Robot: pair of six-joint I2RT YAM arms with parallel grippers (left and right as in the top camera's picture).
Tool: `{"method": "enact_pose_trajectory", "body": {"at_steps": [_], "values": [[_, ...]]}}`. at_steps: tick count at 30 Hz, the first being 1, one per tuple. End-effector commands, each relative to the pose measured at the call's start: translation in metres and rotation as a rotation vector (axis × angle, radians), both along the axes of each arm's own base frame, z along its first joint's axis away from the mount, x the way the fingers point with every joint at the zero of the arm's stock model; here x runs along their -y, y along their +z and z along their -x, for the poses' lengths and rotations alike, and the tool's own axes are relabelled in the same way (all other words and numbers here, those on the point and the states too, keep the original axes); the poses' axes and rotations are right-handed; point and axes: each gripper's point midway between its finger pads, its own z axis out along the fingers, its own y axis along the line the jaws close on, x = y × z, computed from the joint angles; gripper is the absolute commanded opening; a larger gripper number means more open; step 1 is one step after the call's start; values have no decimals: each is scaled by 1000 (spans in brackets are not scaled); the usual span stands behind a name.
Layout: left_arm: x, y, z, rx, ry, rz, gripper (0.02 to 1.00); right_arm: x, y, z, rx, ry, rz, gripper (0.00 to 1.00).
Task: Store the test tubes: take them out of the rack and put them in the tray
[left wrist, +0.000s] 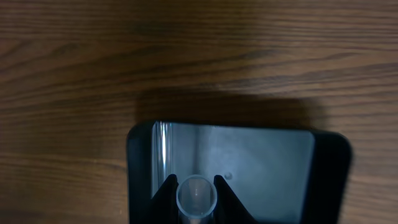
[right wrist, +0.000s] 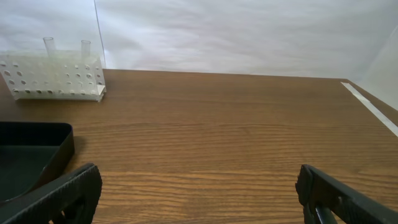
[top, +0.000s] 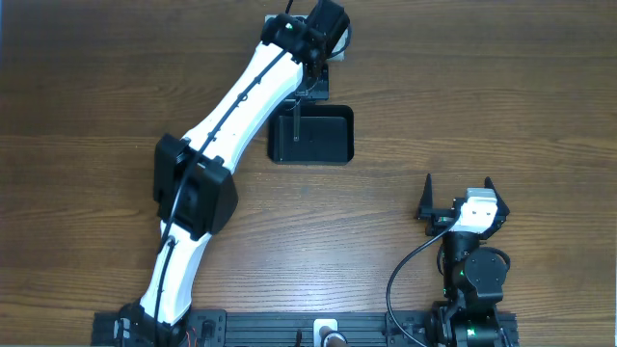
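The left gripper [left wrist: 196, 194] clamps a clear test tube [left wrist: 196, 198] upright over the black tray [left wrist: 139, 168], close to one wall, so a premature release could tip it across the rim, while the right gripper [top: 455, 199] rests open, well apart.

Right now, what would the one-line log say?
left gripper: holds test tube over tray | right gripper: open | rack: two tubes

White shells on the left arm [top: 241, 96], black joints, black cable alongside (right arm [top: 472, 268] all black; right gripper [top: 458, 180] white-bodied, black-fingered).
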Motion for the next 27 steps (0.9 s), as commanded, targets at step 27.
{"method": "enact_pose_trajectory", "body": {"at_steps": [27], "values": [[-5,-79,3,-167,0,-14,84,0,-3,0,-7,0,4,991]]}}
